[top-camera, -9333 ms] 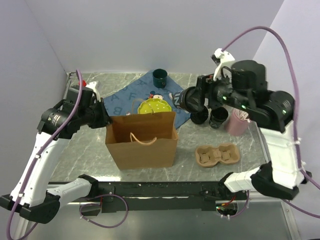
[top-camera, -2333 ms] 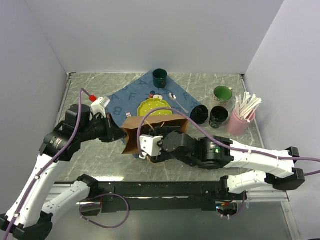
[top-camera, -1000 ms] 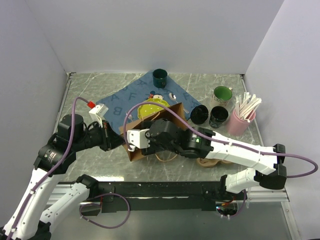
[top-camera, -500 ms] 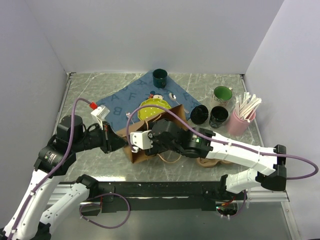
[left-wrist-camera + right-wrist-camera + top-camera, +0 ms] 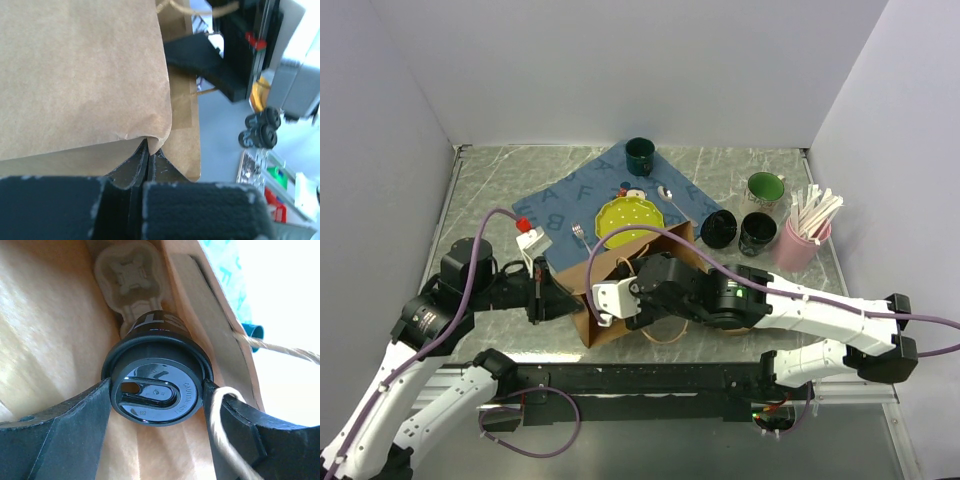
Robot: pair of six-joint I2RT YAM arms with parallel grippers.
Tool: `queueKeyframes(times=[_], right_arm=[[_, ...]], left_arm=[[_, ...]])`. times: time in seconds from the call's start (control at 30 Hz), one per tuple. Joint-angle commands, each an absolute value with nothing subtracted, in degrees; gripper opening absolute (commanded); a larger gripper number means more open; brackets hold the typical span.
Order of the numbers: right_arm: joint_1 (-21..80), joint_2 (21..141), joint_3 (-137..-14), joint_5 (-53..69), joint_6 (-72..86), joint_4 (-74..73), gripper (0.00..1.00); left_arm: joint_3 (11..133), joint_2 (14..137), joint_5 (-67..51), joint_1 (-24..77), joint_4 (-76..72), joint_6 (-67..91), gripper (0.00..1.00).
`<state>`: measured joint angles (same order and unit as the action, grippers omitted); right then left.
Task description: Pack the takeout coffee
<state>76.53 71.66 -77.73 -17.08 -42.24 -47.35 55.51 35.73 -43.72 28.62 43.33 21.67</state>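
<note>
Clasping coffee cup (image 5: pixel 156 372), right pincer (image 5: pixel 156 390), inside bag (image 5: pixel 45 325)

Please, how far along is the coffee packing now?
Done: the pulp carrier lies inside the paper bag. In hand: the left tool pinches the bag's edge while the right tool holds one lidded black cup inside it. Left: two more black cups are beside the pink straw holder.

The bag (image 5: pixel 75 75) is plain brown kraft paper, matt and a bit creased, with twisted cord handles (image 5: pixel 216 425). The cup (image 5: pixel 157 325) looks matt black, but its lid (image 5: pixel 155 387) is shiny moulded plastic. The carrier (image 5: pixel 131 270) is rough beige pulp. The table (image 5: pixel 490 190) is smooth and marbled like stone, and the mat (image 5: pixel 565 200) is blue cloth.
</note>
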Motion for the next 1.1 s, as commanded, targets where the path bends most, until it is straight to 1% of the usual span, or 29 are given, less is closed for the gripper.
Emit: queueKeyframes(times=[0.0,0.1,0.23,0.5,0.57,0.6,0.63,0.77,0.93,0.97,1.0,1.03,1.07], right_arm=[[76.6,69.4,-78.1,-19.5,-42.7,-46.0,0.38],[75.8,69.0,-75.0,-20.3,-44.4,-44.0,0.38],[75.6,69.2,-73.7,-17.8,-42.8,-45.2,0.38],[77.6,68.7,-75.8,-13.1,-39.7,-48.4,0.38],[78.3,68.7,-75.0,-13.4,-39.7,-47.5,0.38],[78.6,69.0,-74.7,-13.8,-39.9,-47.4,0.38],[78.7,69.3,-74.7,-13.7,-39.7,-47.2,0.38],[78.7,69.9,-73.9,-12.9,-39.4,-45.5,0.38],[78.7,70.7,-73.2,-13.7,-38.4,-43.7,0.38],[78.7,70.9,-73.4,-13.5,-38.2,-43.7,0.38],[78.6,71.5,-73.5,-13.8,-37.7,-43.8,0.38],[78.7,71.9,-73.7,-14.5,-37.3,-43.7,0.38],[78.7,72.3,-74.5,-15.5,-36.7,-43.6,0.38]], left_arm=[[57.4,35.3,-45.8,30.1,44.6,17.8,0.01],[57.7,35.9,-46.1,30.1,45.4,17.4,0.01],[59.0,36.8,-43.5,30.1,47.5,17.3,0.01],[63.0,38.9,-33.2,30.1,48.2,18.2,0.01],[63.1,39.0,-31.8,30.1,48.0,18.1,0.05],[63.2,39.1,-31.1,30.1,48.2,18.0,0.13],[63.2,39.3,-30.9,30.1,48.6,17.8,0.17],[64.6,40.6,-30.5,30.1,50.6,17.0,0.18],[64.3,40.2,-30.1,30.1,51.3,17.9,0.16],[64.0,40.0,-30.1,30.1,51.3,18.4,0.18],[64.0,40.0,-29.8,30.1,51.2,18.8,0.4],[64.2,40.0,-28.2,30.1,51.6,20.0,0.52],[64.6,39.9,-27.3,30.1,51.8,20.6,0.57]])
